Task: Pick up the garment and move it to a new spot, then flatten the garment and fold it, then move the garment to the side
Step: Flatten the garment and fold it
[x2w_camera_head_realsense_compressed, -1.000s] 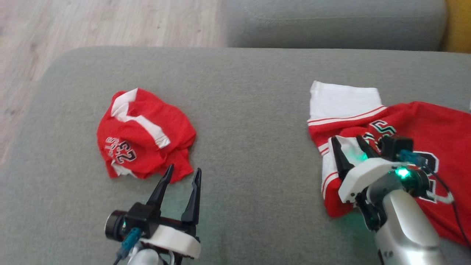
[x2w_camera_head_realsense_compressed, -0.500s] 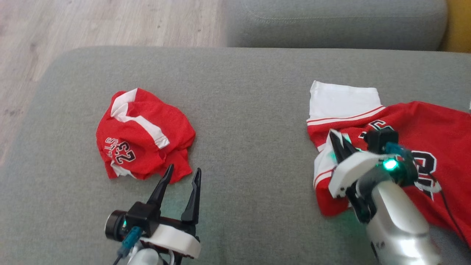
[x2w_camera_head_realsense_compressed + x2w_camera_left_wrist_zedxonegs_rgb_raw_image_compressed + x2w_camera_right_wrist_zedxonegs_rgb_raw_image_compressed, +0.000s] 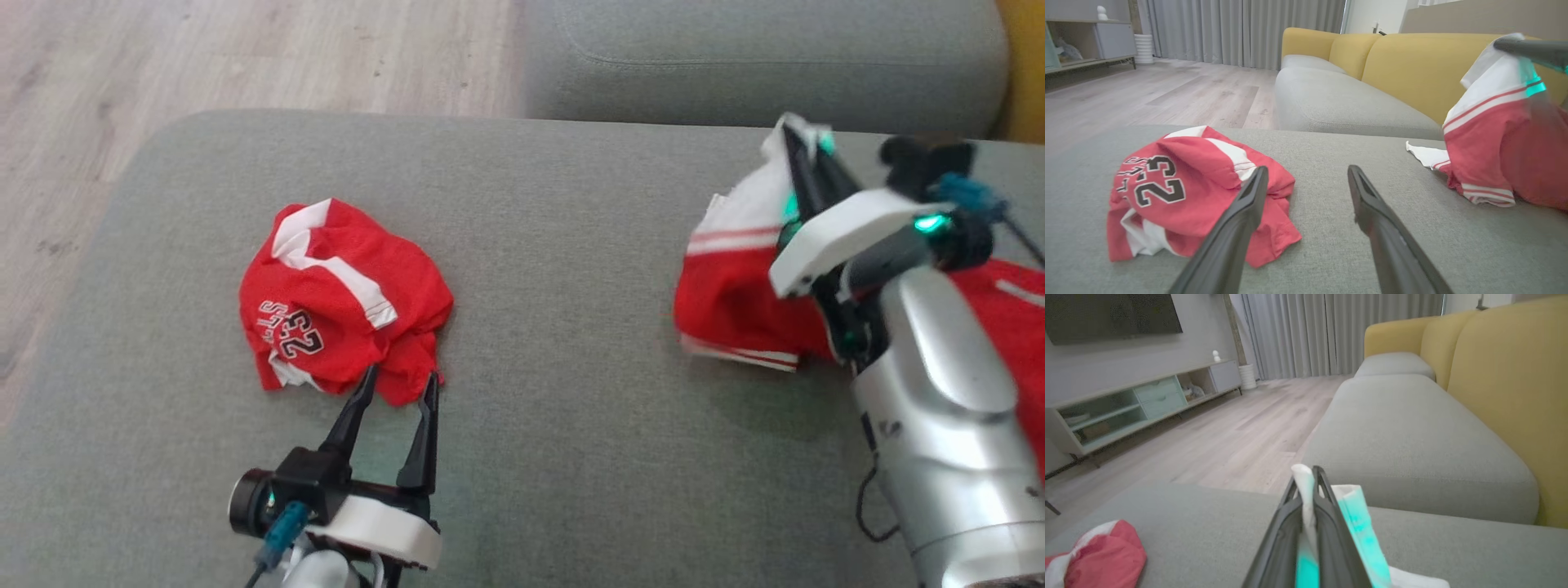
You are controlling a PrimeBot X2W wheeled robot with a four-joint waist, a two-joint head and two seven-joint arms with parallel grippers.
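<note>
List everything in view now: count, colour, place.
crumpled jersey: 1, red with white trim, on grey cushion, left
lifted jersey: 1, red and white, right side, white edge raised
grey cushion: 1, grey, under both jerseys
sofa seat: 1, grey, behind the cushion
sofa back: 1, yellow, behind the seat
floor: 1, pale wood, beyond cushion
curtains: 1 set, grey, far wall
cabinet: 1, pale, along wall
left gripper: 1, dark fingers, open, by crumpled jersey's near edge
right gripper: 1, dark fingers, shut on lifted jersey's white edge

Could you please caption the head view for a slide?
Right gripper pinches a red-and-white jersey by its white edge above the grey cushion; open left gripper points at a crumpled jersey.
</note>
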